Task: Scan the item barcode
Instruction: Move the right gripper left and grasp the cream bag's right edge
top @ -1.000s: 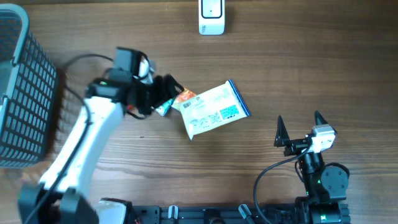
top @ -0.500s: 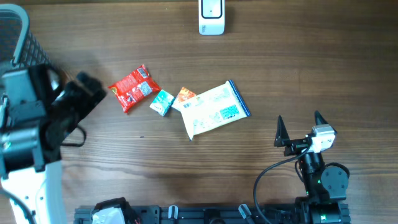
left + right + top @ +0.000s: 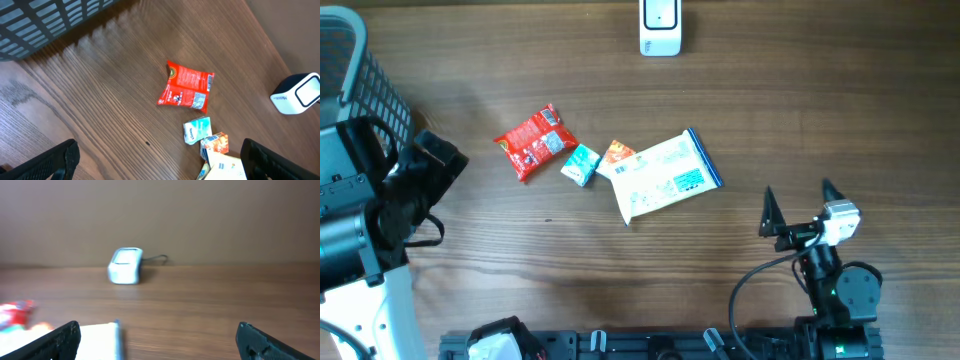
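Red packet [image 3: 186,92] apart from and ahead of the empty, wide-spread left tool [image 3: 159,159]

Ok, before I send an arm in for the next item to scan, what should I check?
1. Left fingers open, empty: ok.
2. Right fingers open, empty: ok.
3. Red packet lying clear of the others: ok.
4. Orange packet clear of the white pouch: not ok, they touch.
5. Scanner unobstructed: ok.
6. Barcode side of the red packet facing up: ok.
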Available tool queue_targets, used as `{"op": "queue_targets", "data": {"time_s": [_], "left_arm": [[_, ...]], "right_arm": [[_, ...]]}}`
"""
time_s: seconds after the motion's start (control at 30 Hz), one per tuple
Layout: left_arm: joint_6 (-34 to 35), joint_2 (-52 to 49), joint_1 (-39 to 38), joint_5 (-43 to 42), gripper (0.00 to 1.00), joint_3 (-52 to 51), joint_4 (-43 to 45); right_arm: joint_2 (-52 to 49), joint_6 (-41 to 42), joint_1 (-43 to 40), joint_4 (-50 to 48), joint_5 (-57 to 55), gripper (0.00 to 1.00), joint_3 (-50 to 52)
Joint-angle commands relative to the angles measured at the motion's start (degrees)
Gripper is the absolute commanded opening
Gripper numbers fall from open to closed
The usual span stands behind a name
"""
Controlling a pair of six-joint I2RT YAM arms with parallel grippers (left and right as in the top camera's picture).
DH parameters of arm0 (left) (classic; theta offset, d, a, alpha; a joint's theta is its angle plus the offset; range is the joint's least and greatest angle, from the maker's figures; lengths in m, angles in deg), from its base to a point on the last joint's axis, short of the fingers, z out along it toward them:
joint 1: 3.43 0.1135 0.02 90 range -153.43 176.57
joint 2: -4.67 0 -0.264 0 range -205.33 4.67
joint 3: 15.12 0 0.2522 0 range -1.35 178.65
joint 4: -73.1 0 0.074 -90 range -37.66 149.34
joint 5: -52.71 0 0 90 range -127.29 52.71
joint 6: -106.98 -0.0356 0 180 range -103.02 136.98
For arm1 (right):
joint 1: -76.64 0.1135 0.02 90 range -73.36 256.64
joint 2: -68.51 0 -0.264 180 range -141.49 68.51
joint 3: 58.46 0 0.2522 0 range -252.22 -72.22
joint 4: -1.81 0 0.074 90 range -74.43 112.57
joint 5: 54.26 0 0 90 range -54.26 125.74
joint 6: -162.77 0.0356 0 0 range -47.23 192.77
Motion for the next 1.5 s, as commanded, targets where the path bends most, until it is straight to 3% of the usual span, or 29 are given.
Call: {"op": "queue_targets", "data": {"time_s": [0.0, 0.03, 0.07, 0.13, 0.2, 0.37, 0.5, 0.67, 0.73, 0.87, 1.13, 1.33, 1.47], "left_arm": [[-0.3, 0.2, 0.4, 0.9, 1.00, 0.4, 0.1], [-0.3, 0.2, 0.4, 0.9, 1.00, 0.4, 0.1], [-0.3, 0.2, 0.4, 0.9, 1.00, 0.4, 0.1], [-0.3, 0.2, 0.4, 0.9, 1.00, 0.4, 0.1], [-0.3, 0.2, 0.4, 0.9, 1.00, 0.4, 0.1], [-0.3, 0.2, 0.4, 0.9, 1.00, 0.4, 0.1], [-0.3, 0.2, 0.4, 0.9, 1.00, 0.4, 0.1], [-0.3, 0.2, 0.4, 1.0, 1.00, 0.4, 0.1], [-0.3, 0.2, 0.4, 0.9, 1.00, 0.4, 0.1], [-0.3, 0.2, 0.4, 0.9, 1.00, 0.4, 0.1], [-0.3, 0.2, 0.4, 0.9, 1.00, 0.4, 0.1], [-0.3, 0.2, 0.4, 1.0, 1.00, 0.4, 0.1], [-0.3, 0.2, 0.4, 0.9, 1.00, 0.4, 0.1]], "right_arm": [[0.5, 34.8, 0.0, -1.6, 15.5, 1.00, 0.1], [0.5, 42.6, 0.0, -1.2, 16.9, 1.00, 0.1], [0.4, 55.6, 0.0, -1.0, 19.1, 1.00, 0.1], [0.2, 69.4, 0.0, -1.3, 22.9, 1.00, 0.1], [0.2, 73.7, 0.0, -3.2, 25.7, 1.00, 0.1], [0.2, 69.8, 0.0, -18.7, 33.6, 1.00, 0.0], [0.1, 69.3, 0.0, -19.8, 34.6, 1.00, -1.8], [-1.8, 55.8, 0.0, -2.6, 32.9, 0.99, -8.6], [-4.7, 47.9, 0.0, 9.4, 28.1, 0.99, -13.1], [-13.9, 39.2, 0.0, 18.9, 26.2, 0.99, -21.4], [-43.0, 24.1, 0.0, 37.7, 24.0, 0.99, -40.7], [-61.2, 19.9, 1.2, 45.2, 24.0, 1.00, -49.6], [-68.0, 25.3, 2.9, 42.2, 24.0, 1.00, -49.9]]}}
